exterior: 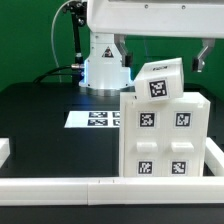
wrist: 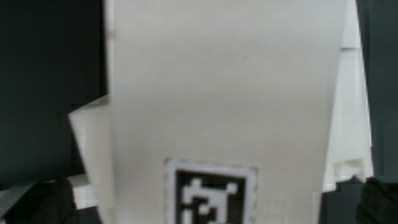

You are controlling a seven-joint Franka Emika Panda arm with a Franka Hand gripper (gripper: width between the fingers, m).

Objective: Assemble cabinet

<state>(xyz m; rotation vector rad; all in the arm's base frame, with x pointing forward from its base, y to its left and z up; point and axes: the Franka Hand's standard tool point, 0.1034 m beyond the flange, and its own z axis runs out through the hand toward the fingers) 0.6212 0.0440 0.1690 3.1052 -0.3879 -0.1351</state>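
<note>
The cabinet [exterior: 165,135], a tall white box with several square tags on its front, stands at the exterior view's right. A smaller white tagged block [exterior: 160,80] rests tilted on top of it. My gripper [exterior: 163,52] hangs just above that block, open, with a dark finger [exterior: 205,55] showing on either side. In the wrist view the white block [wrist: 222,90] fills most of the picture, with its tag [wrist: 214,192] between my dark fingertips [wrist: 36,205]. The gripper [wrist: 205,205] straddles it with dark gaps at both sides and grips nothing.
The marker board [exterior: 95,118] lies flat on the black table to the left of the cabinet. The robot's base [exterior: 103,60] stands behind it. A low white rail [exterior: 100,190] runs along the front, with short pieces at the left [exterior: 5,150] and right [exterior: 215,155].
</note>
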